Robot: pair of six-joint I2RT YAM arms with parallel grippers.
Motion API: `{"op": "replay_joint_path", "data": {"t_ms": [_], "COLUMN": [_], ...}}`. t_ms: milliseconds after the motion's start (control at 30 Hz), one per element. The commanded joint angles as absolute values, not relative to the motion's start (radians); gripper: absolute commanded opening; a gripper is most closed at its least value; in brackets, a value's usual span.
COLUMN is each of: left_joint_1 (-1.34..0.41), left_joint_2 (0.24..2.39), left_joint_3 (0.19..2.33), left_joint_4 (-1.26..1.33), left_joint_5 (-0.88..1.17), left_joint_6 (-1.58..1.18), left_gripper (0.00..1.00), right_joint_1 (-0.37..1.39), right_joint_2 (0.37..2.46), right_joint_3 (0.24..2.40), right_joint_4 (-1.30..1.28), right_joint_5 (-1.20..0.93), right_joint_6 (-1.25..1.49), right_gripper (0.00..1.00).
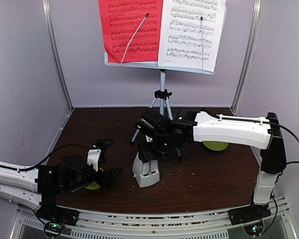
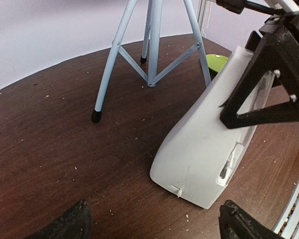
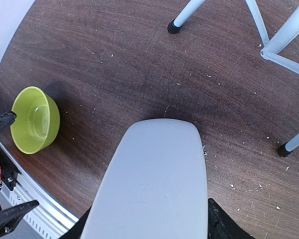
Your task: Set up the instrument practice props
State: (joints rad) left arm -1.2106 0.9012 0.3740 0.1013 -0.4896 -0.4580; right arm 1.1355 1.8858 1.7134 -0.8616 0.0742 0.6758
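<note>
While the right pincer [image 1: 149, 149] grips the metronome [image 1: 145, 174] by its top, seemingly to stand it upright, the left pincer [image 2: 157, 225] gapes empty beside it

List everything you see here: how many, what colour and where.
red sheet: 1, red, left on the music stand
white sheet: 1, white, right on the music stand
music stand: 1, pale, tripod at table's back
metronome: 1, white, table centre, upright
bowl: 1, lime-green, near left edge
plate: 1, lime-green, right side, partly hidden
table: 1, dark brown
left gripper: 1, black, open, by the bowl
right gripper: 1, black, closed on the metronome's top
</note>
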Motion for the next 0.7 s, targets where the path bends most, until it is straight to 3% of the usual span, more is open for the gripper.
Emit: {"op": "replay_joint_path", "data": {"t_ms": [0, 300, 667], "left_joint_1": [-1.206, -1.206, -1.206], "left_joint_2": [0.928, 1.0, 1.12], "left_joint_3": [0.433, 0.531, 0.68], "left_joint_4": [0.135, 0.121, 0.047], "left_joint_5": [-0.476, -0.363, -0.306], "left_joint_6": [-0.4, -0.266, -0.313], "left_gripper": [0.91, 0.94, 0.93], "right_joint_1": [1.156, 1.155, 1.044], "right_joint_2": [1.87, 1.799, 1.507], "right_joint_3": [1.788, 1.706, 1.291], "right_joint_4": [-0.855, -0.733, -0.472], "right_joint_5": [0.13, 0.048, -0.033], "right_joint_6": [0.67, 0.686, 0.79], "right_gripper": [0.61, 0.85, 0.9]}}
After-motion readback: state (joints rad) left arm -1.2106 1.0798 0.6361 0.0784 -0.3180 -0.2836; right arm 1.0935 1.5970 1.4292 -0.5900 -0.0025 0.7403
